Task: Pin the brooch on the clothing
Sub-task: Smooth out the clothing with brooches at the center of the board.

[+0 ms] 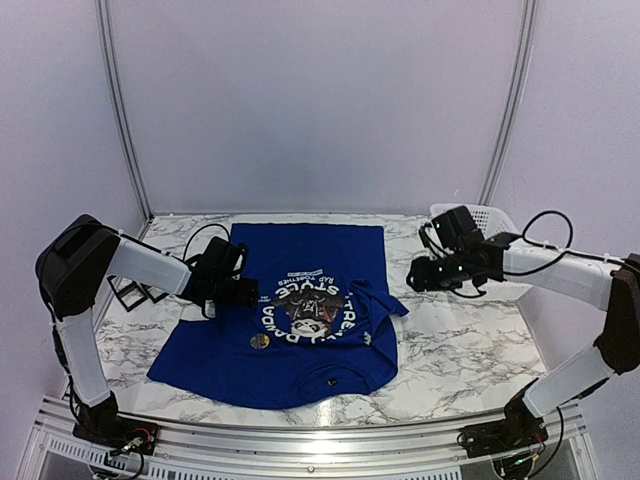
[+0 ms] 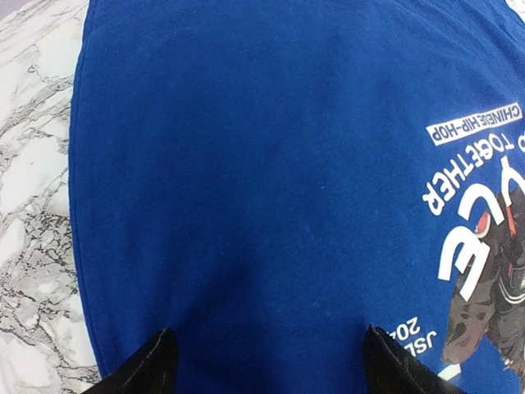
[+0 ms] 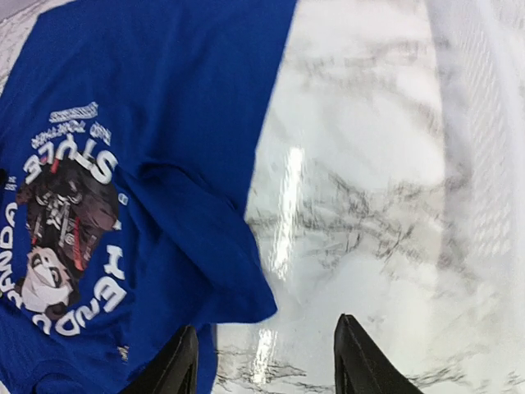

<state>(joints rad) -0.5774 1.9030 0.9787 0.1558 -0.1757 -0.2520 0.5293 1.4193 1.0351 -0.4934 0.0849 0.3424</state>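
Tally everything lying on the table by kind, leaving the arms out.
T-shirt: 1
Round brooch, on the shirt: 1
White basket: 1
Black frame-like pieces, left edge: 2, as far as I can tell
Total: 5
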